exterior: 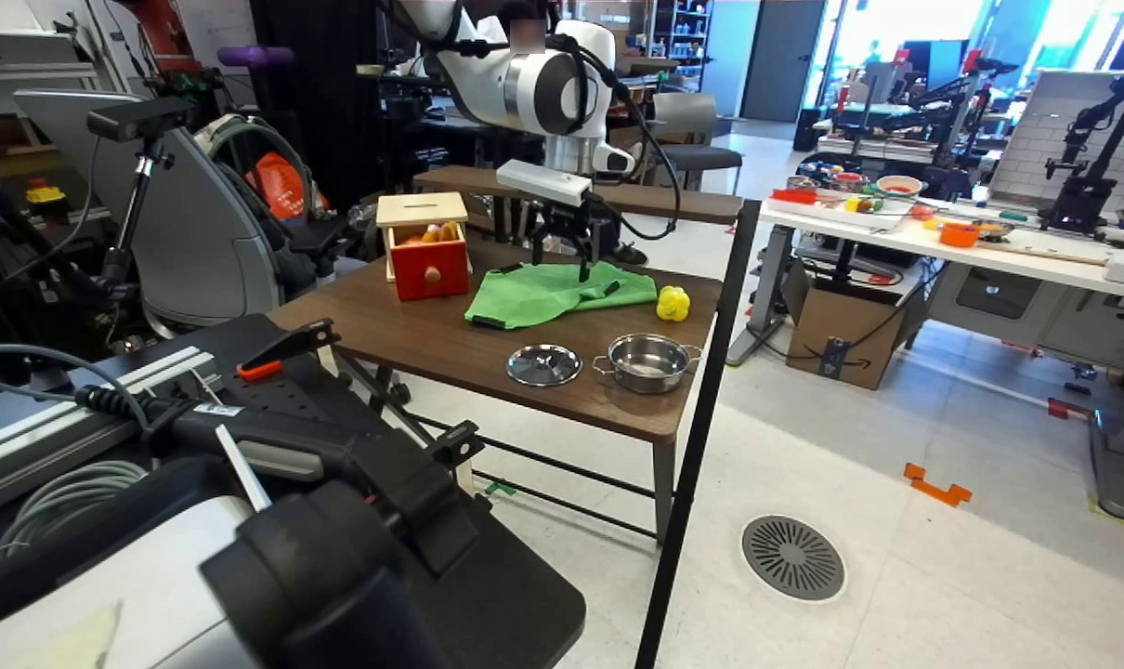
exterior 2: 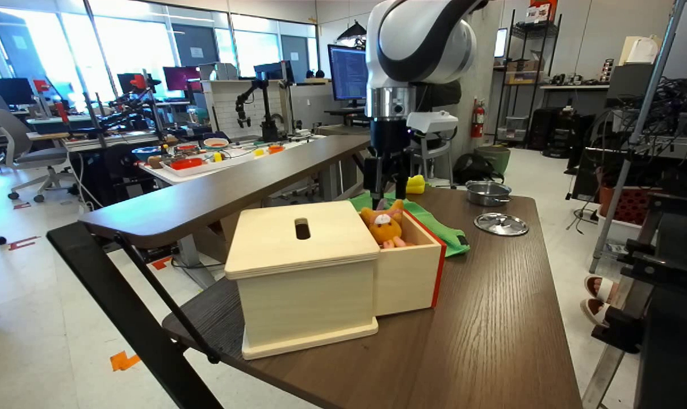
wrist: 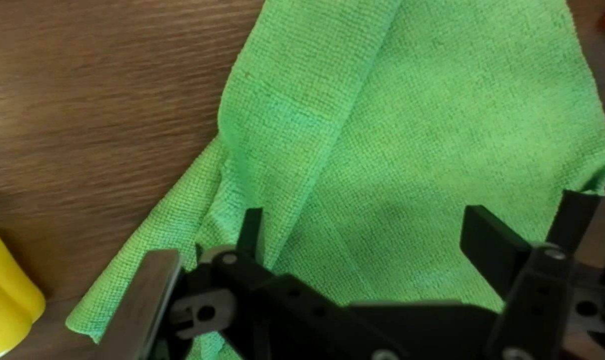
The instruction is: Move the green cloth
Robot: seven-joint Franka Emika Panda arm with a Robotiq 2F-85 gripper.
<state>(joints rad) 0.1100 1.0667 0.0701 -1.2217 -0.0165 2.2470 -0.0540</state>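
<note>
Gripper (wrist: 365,222) spread wide, nothing held | green cloth (wrist: 432,140) laid rumpled on table (exterior: 432,336) beneath | risk: cloth may be missed if gripped too high; nearby yellow toy (exterior: 673,304) may be bumped by dragging

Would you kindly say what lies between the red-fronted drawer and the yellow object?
In an exterior view, the green cloth lies on the tabletop between them.
</note>
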